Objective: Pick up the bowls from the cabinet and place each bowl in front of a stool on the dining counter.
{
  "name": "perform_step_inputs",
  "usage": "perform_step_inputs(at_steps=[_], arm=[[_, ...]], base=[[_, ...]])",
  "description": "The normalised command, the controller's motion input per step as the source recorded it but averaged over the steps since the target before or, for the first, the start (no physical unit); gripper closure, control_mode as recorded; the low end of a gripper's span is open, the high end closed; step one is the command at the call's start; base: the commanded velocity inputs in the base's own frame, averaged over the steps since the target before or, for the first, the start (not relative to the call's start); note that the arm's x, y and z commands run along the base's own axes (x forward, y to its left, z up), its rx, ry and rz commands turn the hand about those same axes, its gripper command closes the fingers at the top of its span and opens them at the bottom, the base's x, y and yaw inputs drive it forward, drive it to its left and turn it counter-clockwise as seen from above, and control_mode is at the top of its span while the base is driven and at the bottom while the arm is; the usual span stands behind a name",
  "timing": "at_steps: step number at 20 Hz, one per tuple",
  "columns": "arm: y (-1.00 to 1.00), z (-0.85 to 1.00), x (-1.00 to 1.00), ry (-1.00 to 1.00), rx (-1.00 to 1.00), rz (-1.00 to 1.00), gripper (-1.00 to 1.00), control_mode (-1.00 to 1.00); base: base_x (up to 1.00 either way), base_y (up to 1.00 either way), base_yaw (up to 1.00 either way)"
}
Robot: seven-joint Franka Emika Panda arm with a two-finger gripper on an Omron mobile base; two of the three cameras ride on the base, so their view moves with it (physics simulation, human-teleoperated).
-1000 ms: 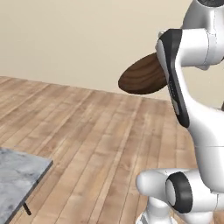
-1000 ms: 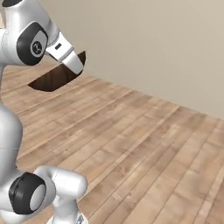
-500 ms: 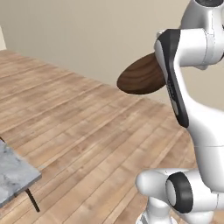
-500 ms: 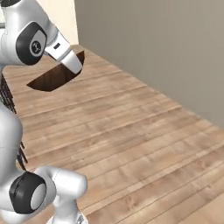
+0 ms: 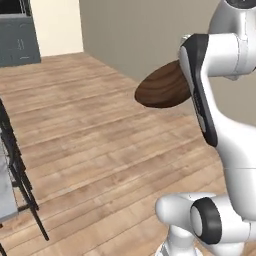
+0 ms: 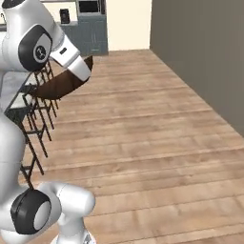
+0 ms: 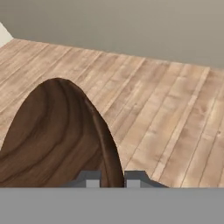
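The hand [image 7: 111, 178] was clamped on the rim of the dark wood-grain bowl [image 5: 162, 90], carrying it high above the plank floor [image 6: 157, 143] in front of the arm. Over the last second both base views had swung round: bare floor and wall gave way to black-framed stools [image 6: 33, 114], a sliver of the grey worktop's edge [image 5: 5, 200] and distant grey cabinets [image 6: 90, 35]. The base had evidently been turning toward the dining counter, so transport was under way; placing the bowl before a stool remained.
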Motion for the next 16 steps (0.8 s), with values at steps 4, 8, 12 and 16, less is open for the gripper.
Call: perform_step_inputs(at_steps=[4, 8, 12, 16], arm=[[0.0, 0.0, 0.0, 0.0, 0.0, 0.0, 1.0, 1.0], [0.0, 0.0, 0.0, 0.0, 0.0, 0.0, 1.0, 1.0], [0.0, 0.0, 0.0, 0.0, 0.0, 0.0, 1.0, 1.0], [0.0, 0.0, 0.0, 0.0, 0.0, 0.0, 1.0, 1.0]], base=[[1.0, -0.36, 0.71], [1.0, -0.21, 0.69], [1.0, -0.18, 0.69], [1.0, -0.19, 0.67]])
